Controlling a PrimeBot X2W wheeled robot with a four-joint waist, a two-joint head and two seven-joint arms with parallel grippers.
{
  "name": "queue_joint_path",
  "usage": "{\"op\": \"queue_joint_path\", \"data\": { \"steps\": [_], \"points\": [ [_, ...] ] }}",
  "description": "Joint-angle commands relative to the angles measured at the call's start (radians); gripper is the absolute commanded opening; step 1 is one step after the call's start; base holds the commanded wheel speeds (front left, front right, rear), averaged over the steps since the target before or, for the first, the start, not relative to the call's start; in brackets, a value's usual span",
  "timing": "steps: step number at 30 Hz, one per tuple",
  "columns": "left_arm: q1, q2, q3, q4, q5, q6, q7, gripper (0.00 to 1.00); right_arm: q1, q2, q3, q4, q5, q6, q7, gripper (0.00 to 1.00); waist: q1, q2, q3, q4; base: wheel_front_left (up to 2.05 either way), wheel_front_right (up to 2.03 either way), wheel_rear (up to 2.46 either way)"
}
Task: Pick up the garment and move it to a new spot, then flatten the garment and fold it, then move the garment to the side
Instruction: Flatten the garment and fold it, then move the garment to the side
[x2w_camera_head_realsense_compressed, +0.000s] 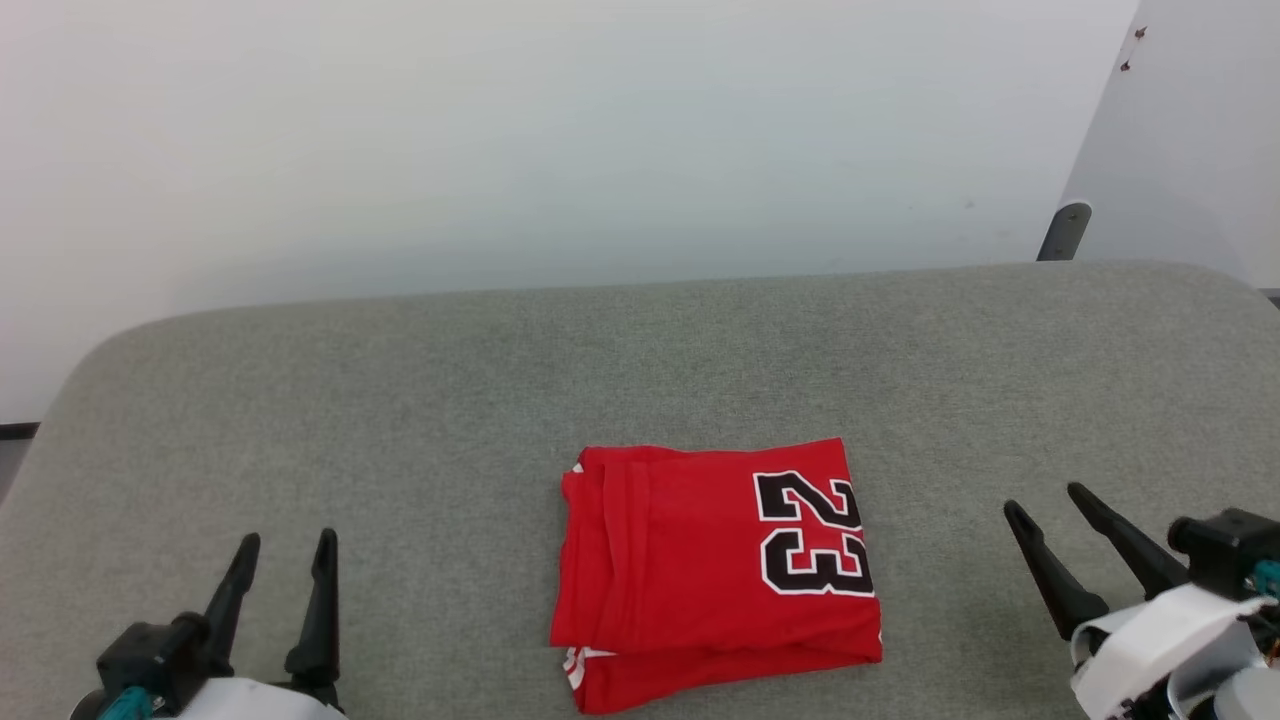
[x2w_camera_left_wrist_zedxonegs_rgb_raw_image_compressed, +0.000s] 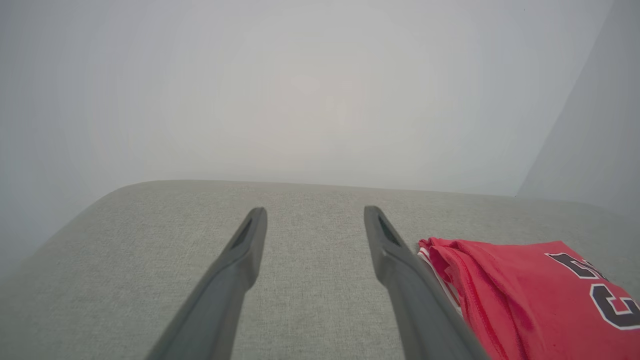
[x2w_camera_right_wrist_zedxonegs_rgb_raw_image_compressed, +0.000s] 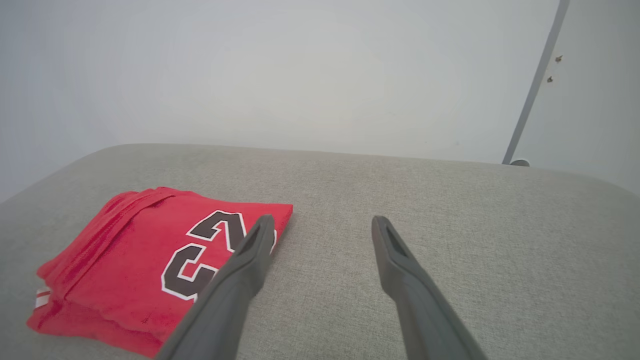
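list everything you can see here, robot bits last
garment: one, red with a black white-outlined 23, folded, on the table near its front edge, between the two end effectors
table: one, grey fabric top, across the head view
wall: one, pale, behind the table
post: one, dark, behind the table's far right corner
left end effector: one, dark fingers, open and empty, lower left
right end effector: one, dark fingers, open and empty, lower right
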Motion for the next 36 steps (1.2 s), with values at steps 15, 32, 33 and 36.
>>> {"op": "queue_joint_path", "data": {
  "steps": [15,32,33,36],
  "points": [
    [0.061,-0.004,0.058,-0.011,0.018,-0.004,0.000,1.00,0.127,0.033,-0.138,-0.024,-0.082,-0.001,-0.032,1.00,0.0000,-0.0001,-0.016,-0.005,0.00,0.00,0.00],
    [0.075,-0.013,0.066,-0.005,0.020,-0.004,0.000,1.00,0.184,0.066,-0.194,-0.054,-0.116,-0.001,-0.032,1.00,0.0000,-0.0001,-0.021,-0.003,0.00,0.00,0.00],
    [0.075,-0.014,0.065,-0.005,0.021,-0.004,0.000,1.00,0.183,0.067,-0.194,-0.054,-0.116,-0.001,-0.032,1.00,0.0000,-0.0001,-0.022,-0.002,0.00,0.00,0.00],
    [0.077,-0.015,0.065,-0.008,0.022,-0.004,0.000,1.00,0.184,0.070,-0.197,-0.055,-0.119,-0.001,-0.032,1.00,0.0000,-0.0001,-0.023,0.001,0.00,0.00,0.00]
  ]
}}
